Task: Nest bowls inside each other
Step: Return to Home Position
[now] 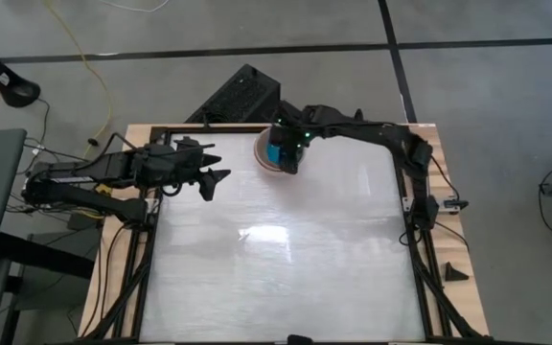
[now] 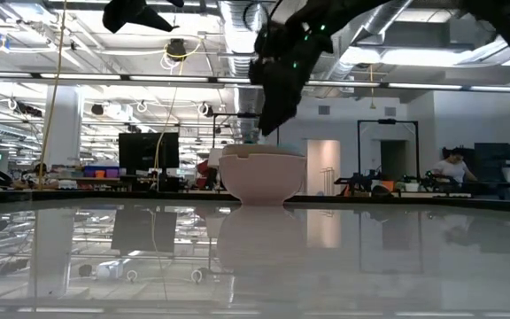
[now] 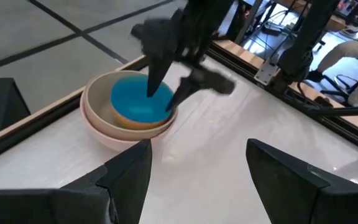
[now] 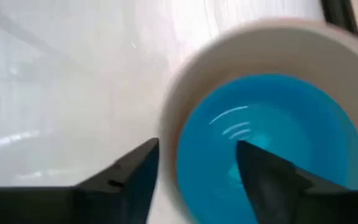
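Observation:
A stack of nested bowls (image 1: 263, 153) stands at the middle of the table's far edge. Its outer bowl is pink (image 3: 104, 129), a cream one sits within, and a bright blue bowl (image 3: 135, 102) lies innermost. My right gripper (image 3: 164, 102) hangs open over the stack, slanting down. One finger (image 4: 269, 177) is over the blue bowl's hollow and the other (image 4: 132, 177) is outside the cream rim (image 4: 179, 106). In the low view it hangs just above the stack (image 2: 259, 177). My left gripper (image 3: 197, 180) waits open above the table's far left (image 1: 214, 177), with nothing between its fingers. My right gripper stands astride the stack's rim (image 4: 169, 155), coming slanting from above and from the table's right. Whether either finger touches a bowl I cannot tell.
The white tabletop (image 1: 286, 259) stretches bare from the stack to the near edge, inside a black frame (image 1: 405, 220). A black keyboard-like object (image 1: 238, 96) lies on the floor beyond the far edge. A person (image 2: 454, 168) sits far off in the room.

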Tool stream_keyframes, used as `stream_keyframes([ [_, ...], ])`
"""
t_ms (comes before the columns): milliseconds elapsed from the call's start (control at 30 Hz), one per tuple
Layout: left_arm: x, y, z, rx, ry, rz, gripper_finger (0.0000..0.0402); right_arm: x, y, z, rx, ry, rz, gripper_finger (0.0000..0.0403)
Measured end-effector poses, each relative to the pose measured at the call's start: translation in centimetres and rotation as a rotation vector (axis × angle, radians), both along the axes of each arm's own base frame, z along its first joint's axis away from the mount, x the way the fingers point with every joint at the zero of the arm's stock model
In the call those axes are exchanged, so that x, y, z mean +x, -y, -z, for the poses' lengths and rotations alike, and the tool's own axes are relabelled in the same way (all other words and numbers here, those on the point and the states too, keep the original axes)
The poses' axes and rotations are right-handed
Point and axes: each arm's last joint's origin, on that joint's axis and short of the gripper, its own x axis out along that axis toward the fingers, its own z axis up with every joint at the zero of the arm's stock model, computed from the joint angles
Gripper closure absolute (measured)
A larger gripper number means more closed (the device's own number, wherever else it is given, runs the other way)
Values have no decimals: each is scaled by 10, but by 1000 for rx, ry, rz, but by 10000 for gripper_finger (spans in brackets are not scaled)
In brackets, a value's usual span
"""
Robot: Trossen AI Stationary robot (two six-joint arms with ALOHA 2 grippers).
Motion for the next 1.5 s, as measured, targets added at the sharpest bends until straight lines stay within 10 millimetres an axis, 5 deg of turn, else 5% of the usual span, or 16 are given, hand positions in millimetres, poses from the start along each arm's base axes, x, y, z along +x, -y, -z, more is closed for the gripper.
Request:
stream_keyframes([
  [233, -16, 1, -9, 78, 25, -14, 152, -27, -17, -60, 41, 172, 24, 122],
  [533, -89, 2, -30, 140, 155, -64, 170, -91, -60, -153, 25, 458, 40, 133],
  [667, -117, 3, -26, 109, 169, -53, 176, -125, -84, -184, 7, 549, 66, 134],
  [867, -129, 4, 1, 73, 182, -20, 177, -170, -122, -210, -35, 612, 154, 134],
  [1067, -126, 5, 41, 28, 248, -8, 178, -202, -157, -199, -15, 637, 259, 134],
  [1500, -108, 7, 89, -21, 359, 54, 178, -224, -209, -92, 143, 794, 411, 134],
])
